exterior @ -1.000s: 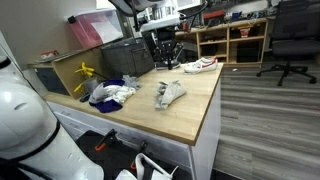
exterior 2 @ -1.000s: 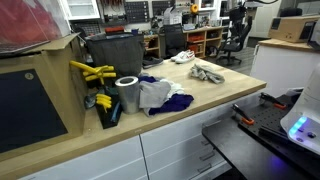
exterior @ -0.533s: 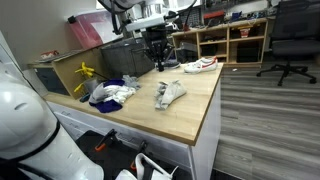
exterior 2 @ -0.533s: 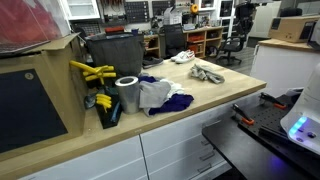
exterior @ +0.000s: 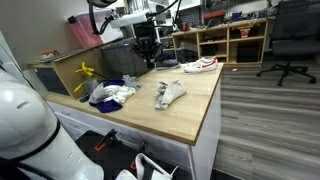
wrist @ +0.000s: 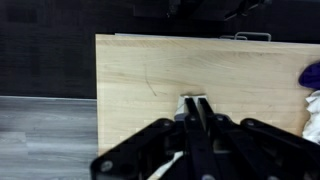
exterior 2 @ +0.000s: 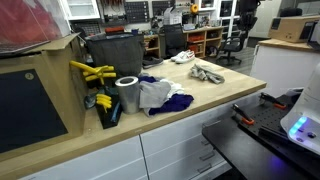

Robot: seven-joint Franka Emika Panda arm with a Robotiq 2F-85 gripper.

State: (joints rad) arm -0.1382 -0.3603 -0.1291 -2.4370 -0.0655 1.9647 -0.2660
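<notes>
Over the wooden table (exterior: 190, 110), the gripper (wrist: 195, 104) looks almost pressed together, seemingly empty; the dark bin's (exterior: 122, 55) contents are hidden.

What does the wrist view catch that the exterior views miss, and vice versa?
Wrist view only: the hand seen close up, fingers drawn together, over a grey cloth on the wooden table. Exterior views only: white sneaker, grey shoe, yellow clamps, grey roll, black bin, office chair. Shared: that table and the purple and white cloths.
</notes>
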